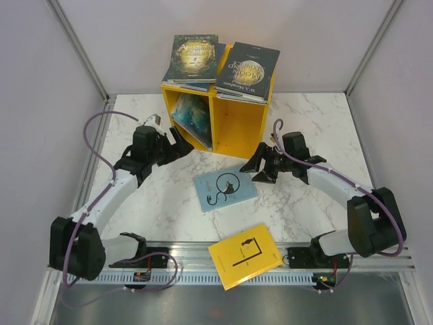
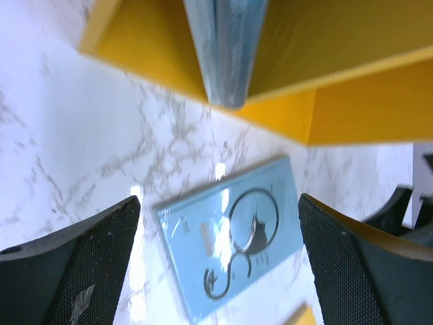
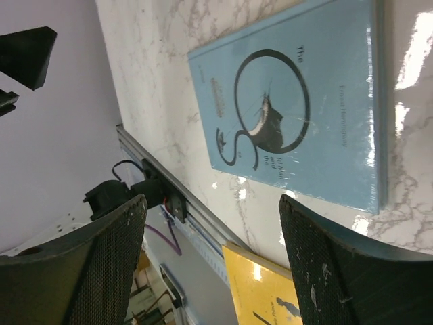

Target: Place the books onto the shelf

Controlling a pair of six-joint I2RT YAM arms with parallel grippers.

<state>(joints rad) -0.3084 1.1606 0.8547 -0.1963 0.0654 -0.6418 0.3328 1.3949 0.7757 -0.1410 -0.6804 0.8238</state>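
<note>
The yellow shelf stands at the back middle. A teal book leans inside its left compartment. On its top lie a dark green-gold book and a black book with gold lettering. A light blue book lies flat on the marble between the arms. A yellow book rests across the near rail. My left gripper is open and empty by the shelf's front, above the light blue book. My right gripper is open and empty to the right of that book.
The metal rail with the arm bases runs along the near edge. Grey walls close in the left, right and back. Purple cables loop beside each arm. In the left wrist view the teal book stands in the shelf.
</note>
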